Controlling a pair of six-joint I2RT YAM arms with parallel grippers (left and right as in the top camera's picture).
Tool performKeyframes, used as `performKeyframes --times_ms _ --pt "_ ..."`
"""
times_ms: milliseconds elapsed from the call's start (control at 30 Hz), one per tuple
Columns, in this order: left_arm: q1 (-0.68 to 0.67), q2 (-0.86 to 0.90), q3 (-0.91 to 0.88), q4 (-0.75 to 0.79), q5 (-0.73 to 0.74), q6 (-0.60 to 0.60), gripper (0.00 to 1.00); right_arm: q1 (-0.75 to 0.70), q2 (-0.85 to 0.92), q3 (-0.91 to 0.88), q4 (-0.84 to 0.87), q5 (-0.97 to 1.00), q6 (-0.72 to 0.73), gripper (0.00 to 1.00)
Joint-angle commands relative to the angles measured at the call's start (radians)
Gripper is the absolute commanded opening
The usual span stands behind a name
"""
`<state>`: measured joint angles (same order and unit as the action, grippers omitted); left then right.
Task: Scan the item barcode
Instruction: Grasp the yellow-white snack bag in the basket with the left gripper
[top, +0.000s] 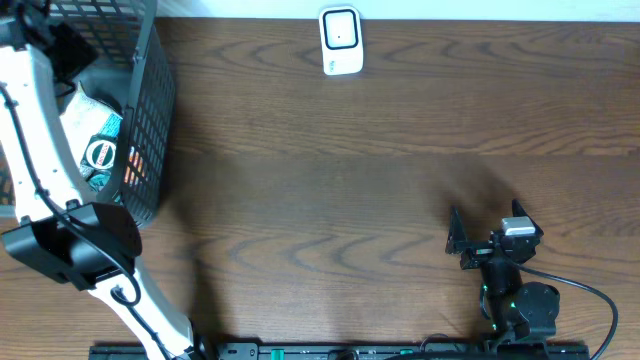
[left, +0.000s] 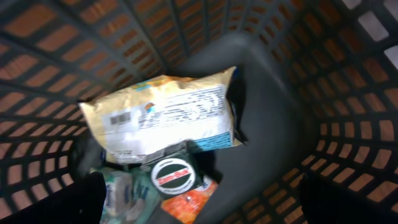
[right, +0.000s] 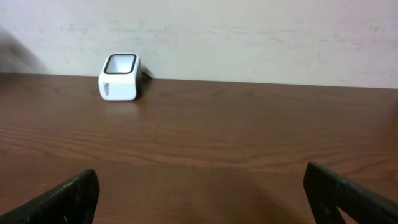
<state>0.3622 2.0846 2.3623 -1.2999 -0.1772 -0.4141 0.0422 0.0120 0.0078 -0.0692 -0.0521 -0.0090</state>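
Step in hand, by my judgement: picking an item out of the basket (top: 152, 120), which stands at ten o'clock on the counter (top: 330, 200); nothing is lifted yet. Your left gripper (left: 217, 208) hangs inside it, jaws wide and empty, above the load. Contents: a yellow-and-white snack bag (left: 168, 115) lying uppermost, its barcode (left: 121, 118) face up toward nine o'clock; below it, at six o'clock, a round black-and-white lid (left: 174, 177) and an orange packet (left: 194, 202); the rest is too blurred to name. The next move calls for you to descend and close on the bag without crushing the barcode, then carry it to the white scanner (top: 340, 41) at twelve o'clock. Your right gripper (top: 458, 240) sits at four o'clock, jaws wide, holding nothing.
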Motion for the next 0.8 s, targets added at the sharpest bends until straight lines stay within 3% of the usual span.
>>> performKeyframes --times_ms 0,167,467,767 --pt "0.037 0.049 -0.042 -0.021 0.031 0.02 0.98 -0.003 -0.005 -0.002 -0.003 0.004 -0.007 0.99" --pt "0.04 0.071 -0.175 0.03 -0.022 0.016 0.98 -0.003 -0.005 -0.002 -0.003 0.004 -0.007 0.99" --pt "0.04 0.08 -0.425 0.38 -0.024 0.021 0.98 -0.003 -0.005 -0.002 -0.003 0.004 -0.007 0.99" --pt "0.04 0.082 -0.592 0.555 -0.024 0.021 0.98 -0.003 -0.005 -0.002 -0.003 0.004 -0.007 0.99"
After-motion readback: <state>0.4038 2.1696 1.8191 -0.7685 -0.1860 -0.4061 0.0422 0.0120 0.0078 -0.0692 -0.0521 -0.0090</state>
